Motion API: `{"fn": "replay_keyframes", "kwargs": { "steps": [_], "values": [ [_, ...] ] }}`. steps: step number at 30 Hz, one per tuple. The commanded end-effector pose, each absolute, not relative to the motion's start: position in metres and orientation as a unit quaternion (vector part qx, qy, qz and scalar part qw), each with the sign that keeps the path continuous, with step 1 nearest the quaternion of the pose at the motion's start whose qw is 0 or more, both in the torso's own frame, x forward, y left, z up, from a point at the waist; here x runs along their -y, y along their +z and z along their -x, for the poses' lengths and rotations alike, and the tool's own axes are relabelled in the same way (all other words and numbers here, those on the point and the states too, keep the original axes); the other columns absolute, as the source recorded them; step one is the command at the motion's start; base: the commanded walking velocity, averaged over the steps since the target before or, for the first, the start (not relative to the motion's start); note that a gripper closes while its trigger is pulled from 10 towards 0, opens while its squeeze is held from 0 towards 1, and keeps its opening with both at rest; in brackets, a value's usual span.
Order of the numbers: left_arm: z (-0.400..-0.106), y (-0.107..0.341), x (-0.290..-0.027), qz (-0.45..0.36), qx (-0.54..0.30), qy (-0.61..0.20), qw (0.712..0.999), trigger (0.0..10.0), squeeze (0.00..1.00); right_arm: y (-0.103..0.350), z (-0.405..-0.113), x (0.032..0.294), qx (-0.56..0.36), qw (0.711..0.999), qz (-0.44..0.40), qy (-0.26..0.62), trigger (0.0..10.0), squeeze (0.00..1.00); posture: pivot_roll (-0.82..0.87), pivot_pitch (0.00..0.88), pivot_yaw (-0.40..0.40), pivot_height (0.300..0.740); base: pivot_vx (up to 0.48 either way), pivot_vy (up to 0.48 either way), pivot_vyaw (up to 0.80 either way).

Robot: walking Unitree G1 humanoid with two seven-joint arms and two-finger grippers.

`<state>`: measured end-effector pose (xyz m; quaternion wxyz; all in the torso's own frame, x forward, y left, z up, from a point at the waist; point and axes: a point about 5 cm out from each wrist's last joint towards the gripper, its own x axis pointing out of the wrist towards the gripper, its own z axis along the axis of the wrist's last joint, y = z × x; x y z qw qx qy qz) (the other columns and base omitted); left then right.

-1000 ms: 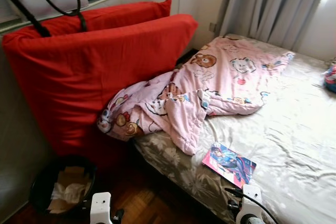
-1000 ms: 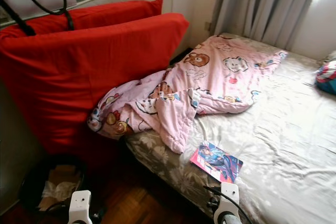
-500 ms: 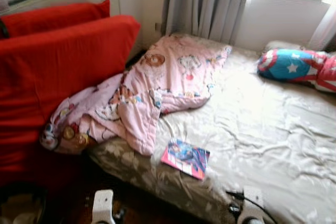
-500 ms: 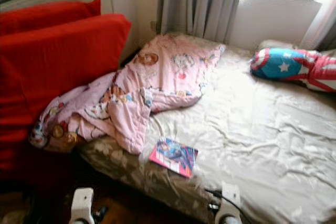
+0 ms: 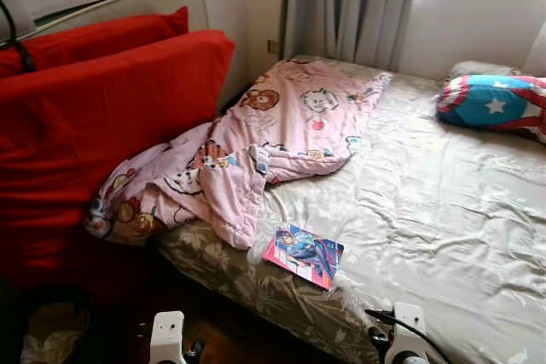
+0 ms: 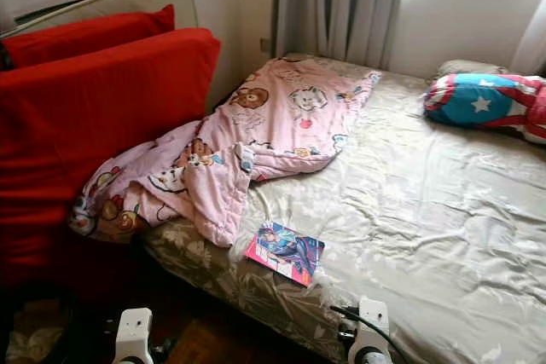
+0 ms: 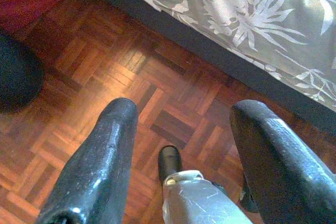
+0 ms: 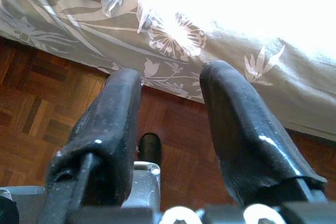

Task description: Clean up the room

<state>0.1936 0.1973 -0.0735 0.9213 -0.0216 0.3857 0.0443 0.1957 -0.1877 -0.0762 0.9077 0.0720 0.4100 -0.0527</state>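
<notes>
Facing the grey-sheeted bed [image 5: 444, 210], I'm sizing up what to tidy: both jaws hang released and empty over the parquet floor [image 7: 105, 87]. The pink-covered comic book [image 5: 304, 255] at the bed's near edge looks next; reaching it means stepping closer.

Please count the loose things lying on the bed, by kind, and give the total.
Pink cartoon blanket: 1
Comic book: 1
Star-pattern pillow: 1
Grey pillow: 1
Total: 4

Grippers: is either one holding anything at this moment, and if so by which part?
Nothing is held. The left gripper and right gripper both hang open over the wooden floor beside the bed.
</notes>
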Motion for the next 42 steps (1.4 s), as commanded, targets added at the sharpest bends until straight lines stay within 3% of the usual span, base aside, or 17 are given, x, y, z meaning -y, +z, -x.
{"fn": "replay_keyframes", "kwargs": {
  "steps": [1, 13, 14, 16, 17, 24, 31, 42],
  "values": [
    [-0.1920, -0.0744, -0.1992, 0.027, -0.390, 0.050, 0.919, 10.0, 0.00, -0.0743, -0.1987, 0.1883, -0.403, 0.910, -0.076, -0.055, 10.0, 1.00, 0.02, 0.000, -0.037, 0.740, 0.000, 0.000, 0.00],
    [-0.1925, -0.0740, -0.1998, 0.031, -0.388, 0.053, 0.920, 10.0, 0.00, -0.0743, -0.1991, 0.1875, -0.405, 0.910, -0.075, -0.049, 10.0, 1.00, 0.03, 0.000, -0.037, 0.740, 0.000, 0.000, 0.00],
    [-0.1923, -0.0741, -0.1998, 0.033, -0.388, 0.054, 0.919, 10.0, 0.00, -0.0744, -0.1990, 0.1874, -0.406, 0.910, -0.074, -0.048, 10.0, 0.47, 0.03, 0.000, -0.037, 0.740, 0.000, 0.000, 0.00],
    [-0.1923, -0.0741, -0.1998, 0.033, -0.388, 0.055, 0.919, 10.0, 0.00, -0.0744, -0.1990, 0.1874, -0.406, 0.910, -0.074, -0.048, 10.0, 0.47, 0.03, 0.000, -0.037, 0.740, 0.000, 0.000, 0.00],
    [-0.1923, -0.0741, -0.1999, 0.035, -0.388, 0.056, 0.919, 10.0, 0.00, -0.0744, -0.1990, 0.1874, -0.406, 0.910, -0.074, -0.048, 10.0, 0.00, 0.03, 0.000, -0.037, 0.740, 0.000, 0.000, 0.00],
    [-0.1916, -0.0746, -0.1999, 0.039, -0.390, 0.060, 0.918, 10.0, 0.00, -0.0745, -0.1989, 0.1873, -0.407, 0.909, -0.074, -0.047, 10.0, 0.00, 0.03, 0.000, -0.037, 0.740, 0.000, 0.000, 0.00],
    [-0.1913, -0.0748, -0.2001, 0.038, -0.391, 0.060, 0.918, 10.0, 0.00, -0.0746, -0.1988, 0.1869, -0.407, 0.909, -0.074, -0.044, 10.0, 0.00, 0.03, 0.000, -0.037, 0.740, 0.000, 0.421, 0.00],
    [-0.1919, -0.0743, -0.2006, 0.032, -0.390, 0.058, 0.918, 10.0, 0.00, -0.0746, -0.1990, 0.1864, -0.408, 0.909, -0.074, -0.041, 10.0, 0.00, 0.03, 0.000, -0.035, 0.740, 0.000, 0.000, 0.00]
  ]
}}
